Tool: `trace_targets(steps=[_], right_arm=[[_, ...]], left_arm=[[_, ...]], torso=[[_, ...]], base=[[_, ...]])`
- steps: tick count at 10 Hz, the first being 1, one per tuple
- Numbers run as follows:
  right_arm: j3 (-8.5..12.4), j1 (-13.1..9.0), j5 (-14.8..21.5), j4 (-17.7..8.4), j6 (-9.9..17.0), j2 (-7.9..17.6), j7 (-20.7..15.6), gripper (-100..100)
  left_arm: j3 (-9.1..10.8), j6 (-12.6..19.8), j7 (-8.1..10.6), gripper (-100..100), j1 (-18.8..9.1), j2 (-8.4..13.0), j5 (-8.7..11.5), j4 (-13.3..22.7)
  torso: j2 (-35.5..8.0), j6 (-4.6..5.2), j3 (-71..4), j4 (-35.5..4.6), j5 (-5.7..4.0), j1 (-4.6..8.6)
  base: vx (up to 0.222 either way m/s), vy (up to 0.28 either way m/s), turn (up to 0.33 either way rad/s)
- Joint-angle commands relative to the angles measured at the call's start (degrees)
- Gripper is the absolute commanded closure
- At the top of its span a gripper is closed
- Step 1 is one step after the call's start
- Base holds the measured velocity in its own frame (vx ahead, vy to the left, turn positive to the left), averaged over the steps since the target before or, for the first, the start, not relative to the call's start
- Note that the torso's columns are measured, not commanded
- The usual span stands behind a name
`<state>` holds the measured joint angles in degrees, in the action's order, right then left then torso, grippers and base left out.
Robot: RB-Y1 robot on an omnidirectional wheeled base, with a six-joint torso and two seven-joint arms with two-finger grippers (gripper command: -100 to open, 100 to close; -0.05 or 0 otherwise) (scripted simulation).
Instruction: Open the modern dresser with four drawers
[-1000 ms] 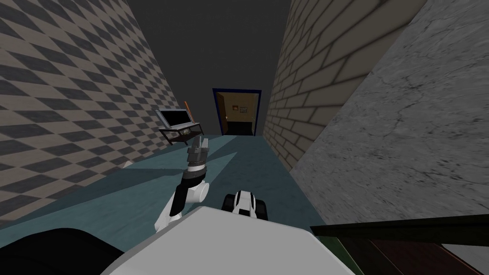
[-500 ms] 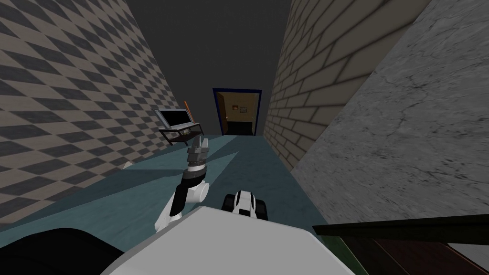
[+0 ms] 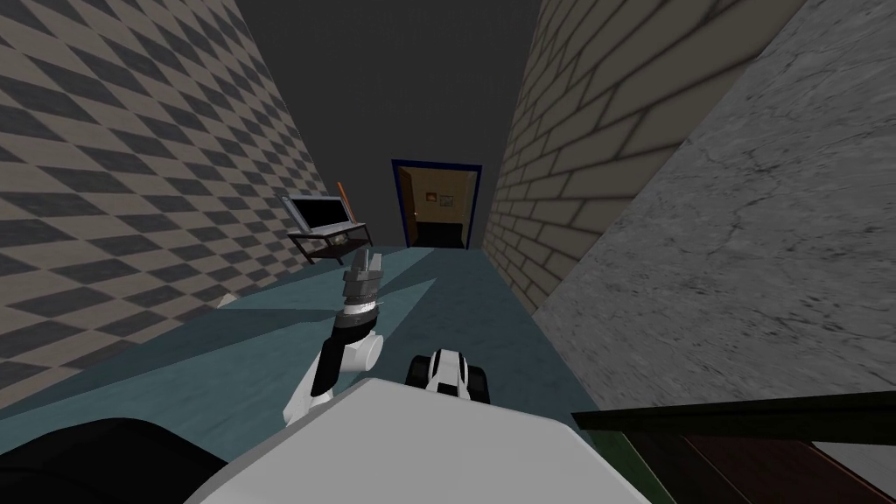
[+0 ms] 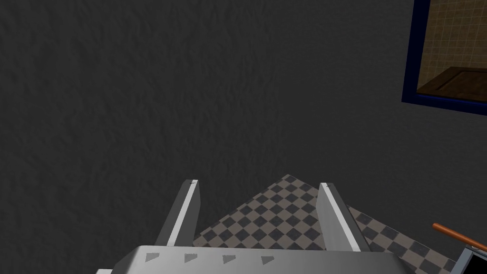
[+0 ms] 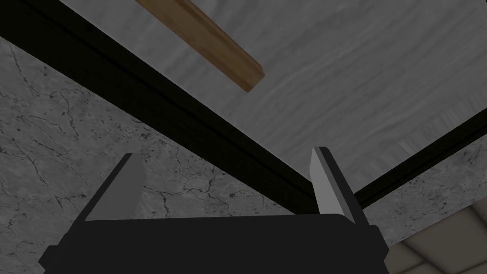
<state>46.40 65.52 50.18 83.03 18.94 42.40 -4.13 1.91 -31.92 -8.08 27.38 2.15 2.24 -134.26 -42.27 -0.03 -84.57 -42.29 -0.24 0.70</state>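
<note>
A dark-edged piece of furniture with a reddish-brown surface (image 3: 744, 451) pokes in at my right side, close to my body; I cannot tell whether it is the dresser. My left gripper (image 3: 368, 260) is raised in front of me over the teal floor, far from that furniture. Its fingers (image 4: 184, 209) stand open with nothing between them, and the gripper (image 4: 258, 183) points toward a dark wall. My right arm (image 3: 448, 372) is folded low by my chest. The right gripper (image 5: 225, 152) is open and empty.
A long corridor with a teal floor (image 3: 262, 350) runs ahead to a blue-framed doorway (image 3: 437, 206). A small dark table with a screen (image 3: 325, 229) and an orange stick (image 3: 346, 199) stands by the checkered left wall. A brick wall (image 3: 569, 175) and a grey cracked wall (image 3: 744, 262) close the right side.
The head view has shifted very slightly, so I have moved a little. Both arms keep the same pose.
</note>
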Motion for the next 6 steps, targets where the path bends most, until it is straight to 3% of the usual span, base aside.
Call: trace_targets(steps=[1, 4, 5, 6], right_arm=[[0.0, -0.3, -0.1, -0.4, 0.1, 0.2, 0.0, -100], [-0.3, -0.7, -0.3, -1.1, 0.0, 0.4, -0.2, -100], [-0.1, -0.7, -0.1, -0.9, 0.0, 0.2, -0.1, -100], [-0.1, -0.7, -0.1, -1.0, -0.1, 0.2, -0.1, 100]], left_arm=[[0.0, 0.0, 0.0, 0, 0.0, 0.0, 0.0, 0.0], [-0.01, 0.0, 0.0, 0, 0.0, 0.0, 0.0, 0.0], [-0.01, 0.0, 0.0, 0, 0.0, 0.0, 0.0, 0.0], [-0.01, 0.0, 0.0, 0, 0.0, 0.0, 0.0, 0.0]], torso=[[0.0, 0.02, 0.0, 0.0, 0.12, -0.38], [0.0, 0.04, 0.0, 0.0, 0.35, -1.08], [0.0, 0.03, 0.0, 0.0, 0.31, -0.78], [0.0, 0.03, 0.0, 0.0, 0.27, -0.85]], base=[[0.019, -0.173, 0.02], [0.016, -0.132, 0.018], [0.011, -0.086, 0.015], [0.002, -0.014, 0.002]])
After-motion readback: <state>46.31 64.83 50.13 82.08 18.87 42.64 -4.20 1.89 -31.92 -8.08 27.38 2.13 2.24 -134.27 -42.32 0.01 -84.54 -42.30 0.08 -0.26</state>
